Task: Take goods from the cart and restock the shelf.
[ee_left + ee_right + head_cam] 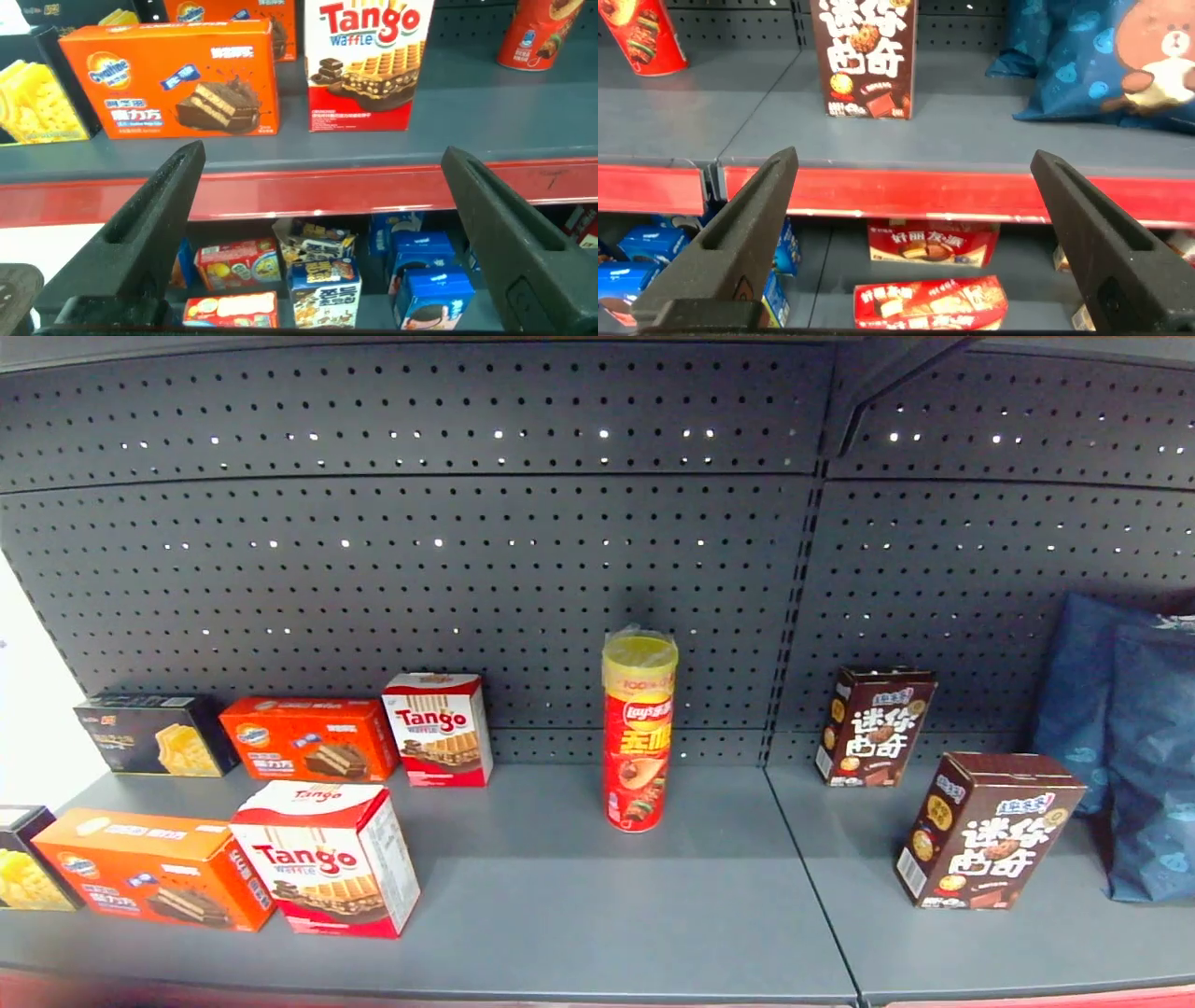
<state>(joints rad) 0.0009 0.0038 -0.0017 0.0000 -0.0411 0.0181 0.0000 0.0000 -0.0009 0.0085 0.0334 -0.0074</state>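
Observation:
A grey shelf (597, 905) holds the goods. A red chips can (639, 733) stands upright near its middle. Two Tango wafer boxes (329, 859) (439, 728) and two orange cake boxes (159, 879) (308, 739) stand at the left, and two brown biscuit boxes (985, 829) (875, 723) at the right. My left gripper (322, 157) is open and holds nothing, just in front of the shelf's red edge, facing an orange box (173, 75) and a Tango box (364, 61). My right gripper (915, 161) is open and holds nothing, before a brown box (866, 56).
Black and yellow boxes (154, 735) sit at the far left, blue bags (1125, 737) at the far right. A perforated back panel (467, 569) closes the shelf behind. A lower shelf holds blue cartons (425, 285) and red boxes (932, 245). Bare shelf lies around the can.

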